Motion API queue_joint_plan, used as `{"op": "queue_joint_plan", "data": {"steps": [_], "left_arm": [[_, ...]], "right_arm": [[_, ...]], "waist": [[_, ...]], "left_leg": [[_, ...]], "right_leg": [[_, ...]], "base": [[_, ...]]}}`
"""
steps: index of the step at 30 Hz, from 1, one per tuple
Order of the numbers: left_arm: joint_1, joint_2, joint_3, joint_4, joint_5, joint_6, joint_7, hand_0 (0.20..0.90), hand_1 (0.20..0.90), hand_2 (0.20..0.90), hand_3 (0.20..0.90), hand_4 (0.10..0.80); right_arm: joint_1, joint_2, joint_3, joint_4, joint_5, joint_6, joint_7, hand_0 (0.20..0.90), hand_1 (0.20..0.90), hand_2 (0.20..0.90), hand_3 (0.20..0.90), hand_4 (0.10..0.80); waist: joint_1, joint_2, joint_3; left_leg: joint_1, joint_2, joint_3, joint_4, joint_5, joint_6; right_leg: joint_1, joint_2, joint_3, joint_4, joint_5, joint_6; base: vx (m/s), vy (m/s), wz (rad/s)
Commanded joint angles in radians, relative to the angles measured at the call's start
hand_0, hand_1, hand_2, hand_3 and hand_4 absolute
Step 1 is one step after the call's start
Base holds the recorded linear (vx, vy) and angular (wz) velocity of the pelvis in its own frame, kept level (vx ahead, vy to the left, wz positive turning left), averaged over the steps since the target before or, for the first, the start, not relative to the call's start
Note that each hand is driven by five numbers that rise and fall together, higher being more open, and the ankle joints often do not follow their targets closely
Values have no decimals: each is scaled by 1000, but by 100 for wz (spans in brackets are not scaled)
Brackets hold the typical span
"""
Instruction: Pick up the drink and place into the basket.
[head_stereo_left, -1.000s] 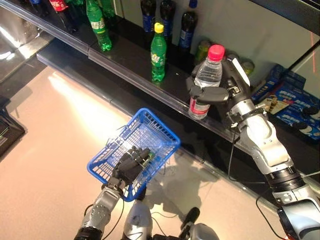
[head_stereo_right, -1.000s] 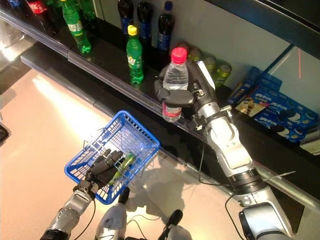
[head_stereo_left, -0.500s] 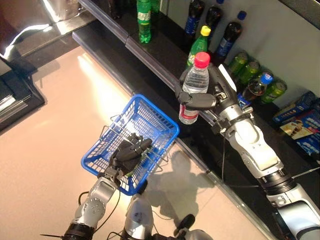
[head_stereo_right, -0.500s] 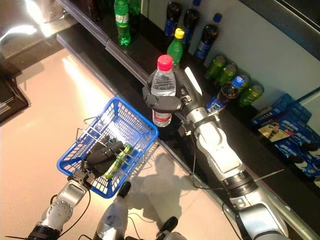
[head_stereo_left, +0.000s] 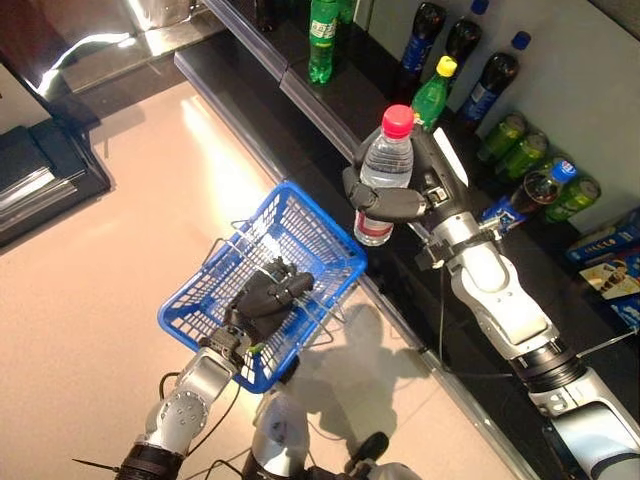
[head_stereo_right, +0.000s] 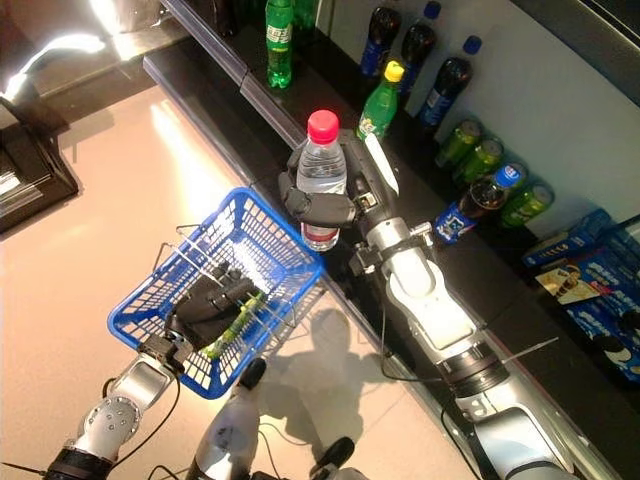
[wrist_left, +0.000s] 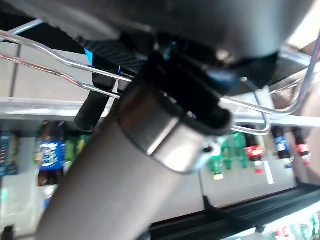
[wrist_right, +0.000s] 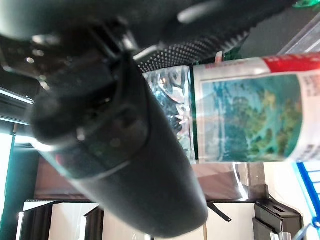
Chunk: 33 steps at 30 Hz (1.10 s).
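Left eye view shows the right hand (head_stereo_left: 400, 195) raised in front of the shelf (head_stereo_left: 330, 100), with its fingers and thumb wrapped round a clear water bottle (head_stereo_left: 382, 170). The bottle is upright, with a pink cap (head_stereo_left: 398, 120) above the hand and a red-and-white label band below the thumb. The right wrist view confirms the grip: the thumb (wrist_right: 125, 165) lies across the bottle's clear ribbed body just beside the label (wrist_right: 250, 110).

The blue wire basket (head_stereo_left: 215, 310) hangs lower than the right hand and towards the robot's left, held out over the pale floor (head_stereo_left: 90, 270). The bottle is above and just beyond the basket's far corner, not inside it. The left hand (head_stereo_left: 268, 295) sits over the basket's near side, its fingers curled round the wire handles (wrist_left: 60, 75), as the left wrist view shows. A green item lies in the basket under that hand; it is too hidden to identify.

Beyond the right hand, on the shelf, stand a green bottle with a yellow cap (head_stereo_left: 432, 90), several dark bottles with blue labels (head_stereo_left: 490, 85) and a second green bottle (head_stereo_left: 322, 40) further along towards the left. Green cans (head_stereo_left: 510, 140) sit on the far side of the right forearm, next to a dark bottle standing upright (head_stereo_left: 525, 195).
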<state>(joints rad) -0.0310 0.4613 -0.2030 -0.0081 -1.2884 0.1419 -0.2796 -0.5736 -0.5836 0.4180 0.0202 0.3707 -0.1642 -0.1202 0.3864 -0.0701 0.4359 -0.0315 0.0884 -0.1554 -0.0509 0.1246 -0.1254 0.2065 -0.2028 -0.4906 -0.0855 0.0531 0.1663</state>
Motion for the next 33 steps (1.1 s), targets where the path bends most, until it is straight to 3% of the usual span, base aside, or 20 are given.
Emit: {"op": "queue_joint_plan", "data": {"steps": [1, 13, 21, 33], "left_arm": [[-132, -47, -78, -276, -107, -78, -157, 300, 300, 300, 200, 100], [-157, -45, -107, -368, -214, 0, -193, 300, 300, 300, 200, 100], [-180, -36, -128, -400, -213, 11, -238, 300, 300, 300, 200, 100], [-202, -26, -145, -418, -197, 11, -311, 300, 300, 300, 200, 100]], "right_arm": [[-47, 31, 37, -132, -14, -208, -41, 300, 300, 300, 200, 100], [-61, 37, 81, -147, -74, -211, -77, 300, 300, 300, 200, 100], [-73, 6, 130, -121, -225, -219, -121, 300, 300, 300, 200, 100], [-80, -16, 213, 14, -284, -202, -123, 300, 300, 300, 200, 100]], "waist": [[-8, -12, -319], [0, -12, -321], [6, -15, -320], [20, -18, -326]], "left_leg": [[36, 28, -34, -36, -26, -4], [26, 25, -54, -36, -24, -7], [16, 24, -67, -36, -21, -8], [12, 21, -89, -36, -21, -10]], "right_leg": [[69, -24, -29, 48, -63, 15], [62, -23, -31, 46, -62, 14], [56, -23, -36, 46, -59, 16], [57, -21, -44, 46, -62, 14]], "base": [[0, 0, 0], [-4, 1, 4], [0, 0, 0], [-1, -1, 1]]}}
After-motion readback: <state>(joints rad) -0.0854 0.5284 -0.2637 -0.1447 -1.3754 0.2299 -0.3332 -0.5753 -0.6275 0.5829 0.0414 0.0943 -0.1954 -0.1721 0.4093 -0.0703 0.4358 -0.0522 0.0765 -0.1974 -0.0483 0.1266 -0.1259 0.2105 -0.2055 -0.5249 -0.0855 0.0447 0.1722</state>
